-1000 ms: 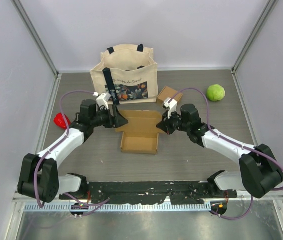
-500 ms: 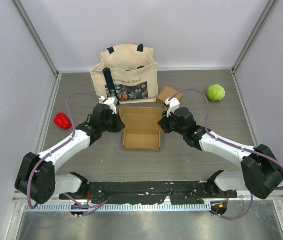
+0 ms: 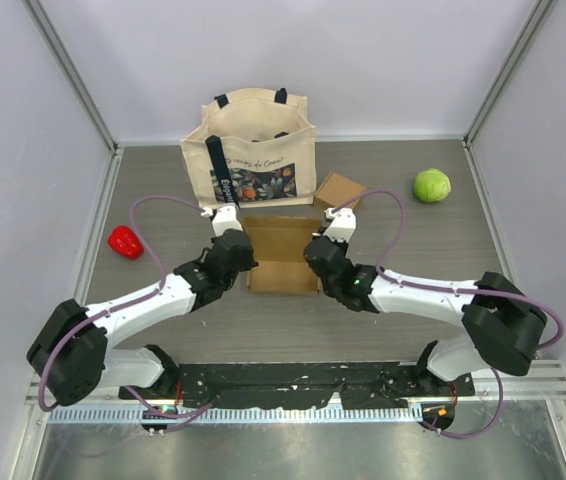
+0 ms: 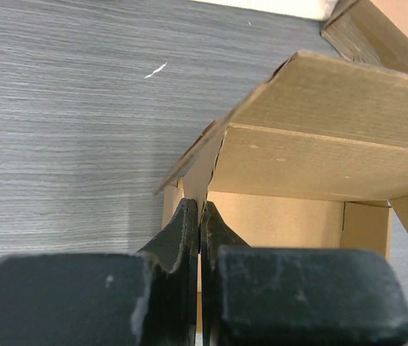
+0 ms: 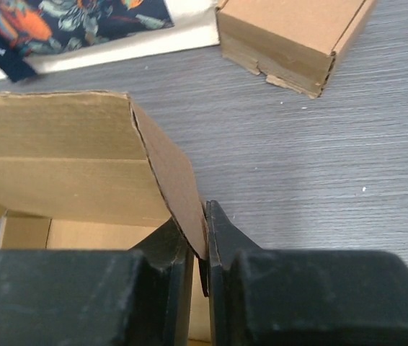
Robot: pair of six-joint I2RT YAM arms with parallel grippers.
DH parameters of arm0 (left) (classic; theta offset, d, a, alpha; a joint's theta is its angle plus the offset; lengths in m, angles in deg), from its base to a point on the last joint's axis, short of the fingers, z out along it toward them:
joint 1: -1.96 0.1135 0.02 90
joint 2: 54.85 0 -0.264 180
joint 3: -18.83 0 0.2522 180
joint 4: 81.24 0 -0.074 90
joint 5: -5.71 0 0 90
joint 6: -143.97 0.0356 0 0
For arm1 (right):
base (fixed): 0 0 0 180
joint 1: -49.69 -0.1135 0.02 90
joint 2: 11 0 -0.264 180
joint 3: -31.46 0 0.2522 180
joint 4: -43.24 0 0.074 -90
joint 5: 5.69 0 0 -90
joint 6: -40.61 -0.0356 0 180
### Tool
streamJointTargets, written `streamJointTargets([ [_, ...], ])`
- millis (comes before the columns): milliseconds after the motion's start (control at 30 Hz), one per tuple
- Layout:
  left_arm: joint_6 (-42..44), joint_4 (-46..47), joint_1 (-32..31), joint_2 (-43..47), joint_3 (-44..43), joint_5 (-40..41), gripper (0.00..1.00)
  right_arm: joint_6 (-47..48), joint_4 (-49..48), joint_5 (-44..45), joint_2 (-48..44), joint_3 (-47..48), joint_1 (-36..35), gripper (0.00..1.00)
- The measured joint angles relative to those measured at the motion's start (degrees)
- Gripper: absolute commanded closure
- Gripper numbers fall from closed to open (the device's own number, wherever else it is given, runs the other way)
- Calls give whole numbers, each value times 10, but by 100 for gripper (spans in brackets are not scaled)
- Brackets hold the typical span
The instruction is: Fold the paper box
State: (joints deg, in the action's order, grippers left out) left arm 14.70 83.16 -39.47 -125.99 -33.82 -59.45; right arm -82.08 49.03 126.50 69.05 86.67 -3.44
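Note:
The brown paper box point(image 3: 283, 258) lies in the middle of the table, its lid leaning forward over the open tray. My left gripper point(image 3: 247, 262) is at the box's left side. In the left wrist view this gripper point(image 4: 200, 209) is shut on the left side flap of the box point(image 4: 319, 151). My right gripper point(image 3: 313, 256) is at the right side. In the right wrist view it point(image 5: 200, 216) pinches the right side flap of the box point(image 5: 67, 155) between nearly closed fingers.
A cream tote bag point(image 3: 253, 150) stands right behind the box. A small folded cardboard box point(image 3: 339, 190) lies at its right, also in the right wrist view point(image 5: 290, 36). A green ball point(image 3: 432, 185) rests at the far right, a red object point(image 3: 123, 241) at the left.
Both wrists turned, bringing the side flaps up and the lid over the tray. The left gripper closed on the left flap.

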Motion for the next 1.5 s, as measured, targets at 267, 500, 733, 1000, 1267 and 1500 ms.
streamJointTargets([
  [267, -47, 105, -33, -33, 36, 101, 100, -81, -20, 109, 40, 8, -32, 75],
  [500, -63, 145, -35, -39, 67, 133, 100, -50, -45, 66, 18, -23, -37, 40],
  [733, -40, 187, -34, -39, 87, 127, 100, 63, -8, -104, -108, -40, -14, 31],
  [1000, 10, 197, -34, -38, 87, 95, 100, 145, 31, -409, -195, -50, 230, 34],
  [1267, 76, 169, -34, -13, 85, 34, 100, 217, -90, -559, -57, -69, 246, 35],
  [1500, 119, 113, -34, 68, 87, -36, 100, 265, -152, -684, 57, -14, 304, 34],
])
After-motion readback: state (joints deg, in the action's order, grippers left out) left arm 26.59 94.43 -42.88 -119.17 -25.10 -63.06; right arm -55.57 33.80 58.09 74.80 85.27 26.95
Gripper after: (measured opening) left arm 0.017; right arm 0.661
